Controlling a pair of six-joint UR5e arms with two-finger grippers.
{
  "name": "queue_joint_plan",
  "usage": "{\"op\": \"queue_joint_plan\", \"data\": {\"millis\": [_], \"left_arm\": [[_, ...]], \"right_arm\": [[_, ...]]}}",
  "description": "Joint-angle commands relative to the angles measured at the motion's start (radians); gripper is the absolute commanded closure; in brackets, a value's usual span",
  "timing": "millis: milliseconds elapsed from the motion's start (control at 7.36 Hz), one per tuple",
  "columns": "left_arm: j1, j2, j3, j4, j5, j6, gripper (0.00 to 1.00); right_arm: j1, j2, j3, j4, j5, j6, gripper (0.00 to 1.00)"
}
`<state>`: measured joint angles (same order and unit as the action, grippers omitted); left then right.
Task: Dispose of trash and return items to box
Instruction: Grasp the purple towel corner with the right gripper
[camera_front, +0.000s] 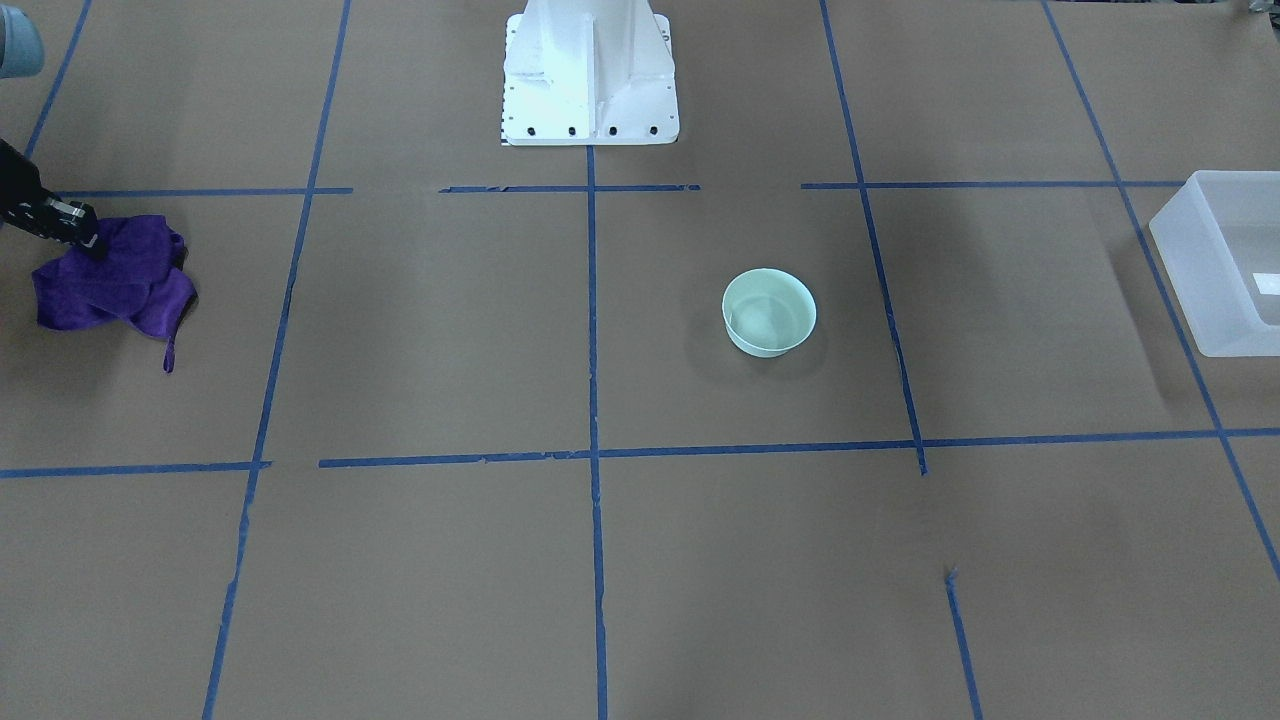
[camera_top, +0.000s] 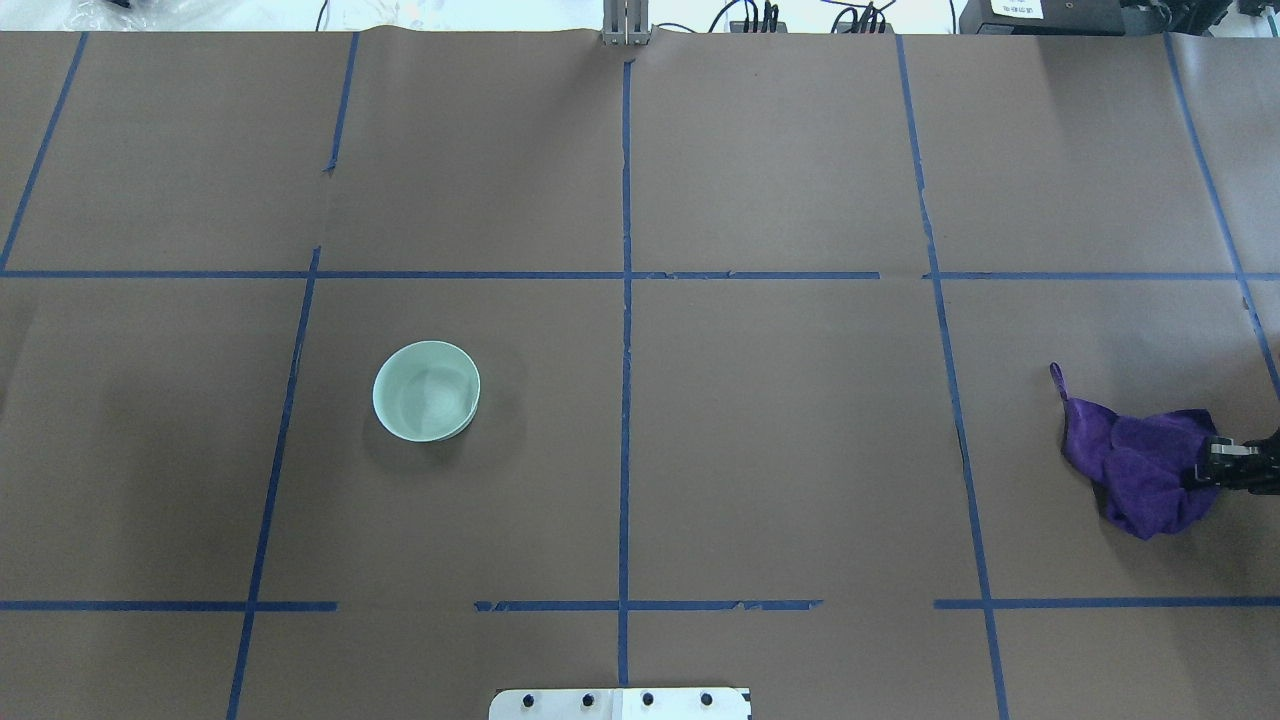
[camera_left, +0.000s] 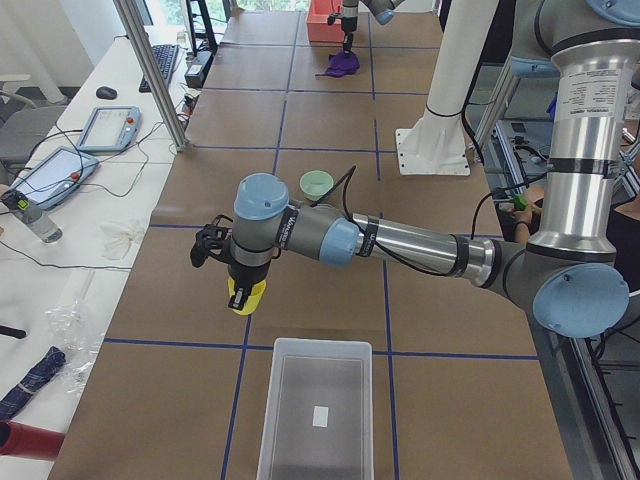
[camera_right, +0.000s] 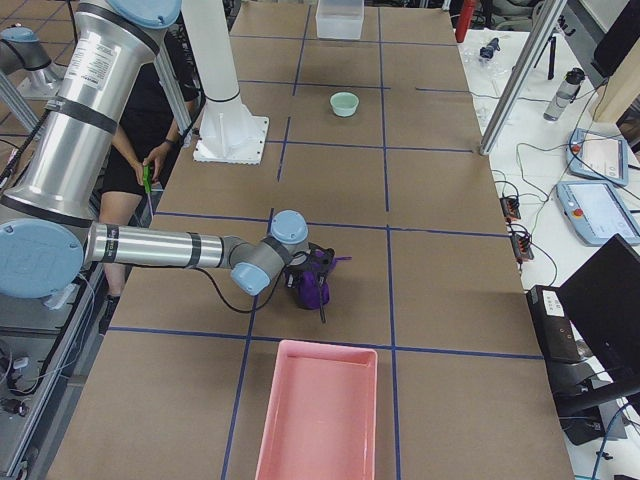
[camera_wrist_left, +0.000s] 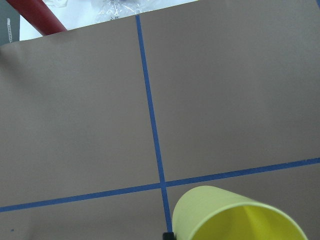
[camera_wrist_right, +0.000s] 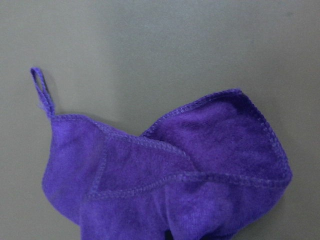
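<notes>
My left gripper is shut on the yellow cup and holds it in the air above the table, a little short of the translucent box. The cup's rim fills the bottom of the left wrist view. The mint-green bowl stands upright and alone on the brown table. My right gripper is shut on the edge of a crumpled purple cloth at the table's right side. The cloth fills the right wrist view, where the fingers are hidden.
A pink tray stands at the right end of the table, beyond the cloth. The box also shows at the front view's right edge. The robot's white base stands at mid-table. Blue tape lines cross the brown paper.
</notes>
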<state>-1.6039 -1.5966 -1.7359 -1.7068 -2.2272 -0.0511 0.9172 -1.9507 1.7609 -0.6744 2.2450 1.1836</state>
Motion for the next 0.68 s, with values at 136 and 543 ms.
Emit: {"op": "queue_joint_plan", "data": {"millis": [136, 543], "left_arm": [[-0.05, 0.02, 0.07, 0.024, -0.002, 0.132, 1.0], [-0.05, 0.156, 0.061, 0.035, -0.011, 0.166, 1.0]], "right_arm": [[0.063, -0.005, 0.046, -0.007, 0.036, -0.015, 1.0], [0.147, -0.011, 0.081, -0.01, 0.039, -0.039, 1.0]]}}
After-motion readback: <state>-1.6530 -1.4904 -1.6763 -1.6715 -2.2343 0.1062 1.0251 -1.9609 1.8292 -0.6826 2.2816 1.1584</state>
